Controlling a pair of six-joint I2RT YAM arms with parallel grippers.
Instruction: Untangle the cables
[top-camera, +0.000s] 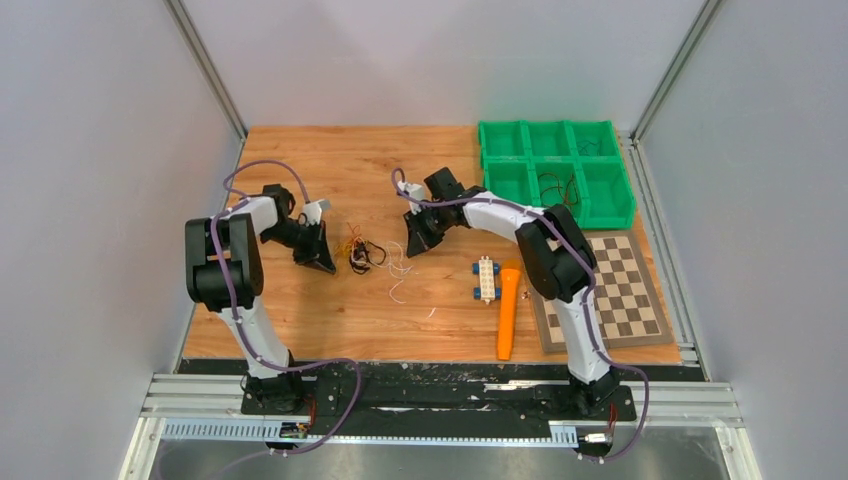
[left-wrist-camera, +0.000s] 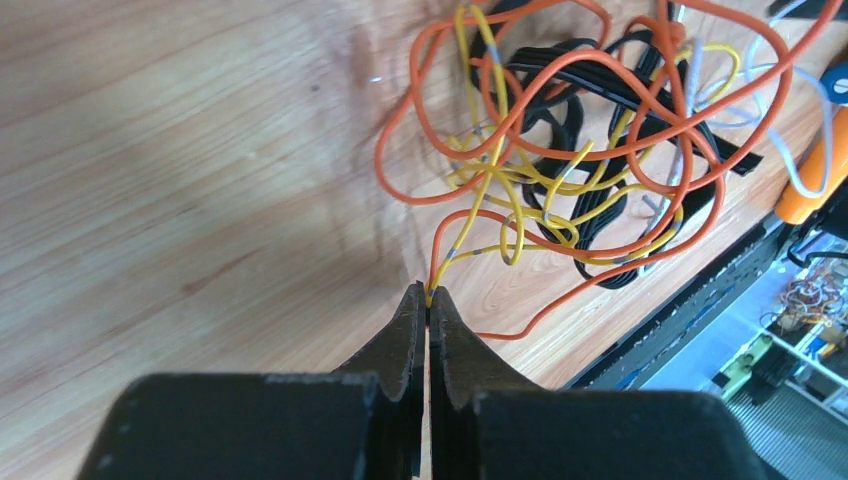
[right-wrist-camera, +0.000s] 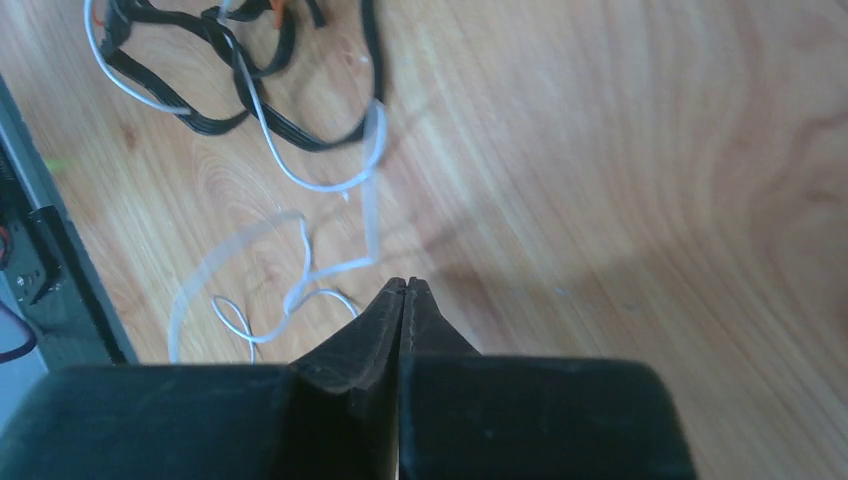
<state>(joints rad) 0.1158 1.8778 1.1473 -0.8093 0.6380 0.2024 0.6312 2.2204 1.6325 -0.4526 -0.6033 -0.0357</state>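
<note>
The cables (top-camera: 362, 254) lie as a small clump of thin orange, yellow, black and white wires on the wooden table between the two arms. My left gripper (top-camera: 326, 263) is just left of the clump. In the left wrist view it (left-wrist-camera: 428, 292) is shut, with a yellow wire (left-wrist-camera: 470, 250) pinched at its tips, and the tangle (left-wrist-camera: 580, 150) spreads ahead. My right gripper (top-camera: 412, 248) is right of the clump. In the right wrist view it (right-wrist-camera: 404, 283) is shut, and no wire shows between the jaws. A blurred white wire (right-wrist-camera: 372, 200) ends just left of the tips, with black cable (right-wrist-camera: 240, 90) beyond.
Loose white wires (top-camera: 399, 280) lie near the clump. A green bin tray (top-camera: 600, 215) at the back right holds black wires (top-camera: 556, 187). A white and blue brick (top-camera: 487, 278), an orange tool (top-camera: 508, 312) and a checkerboard (top-camera: 612, 290) lie to the right.
</note>
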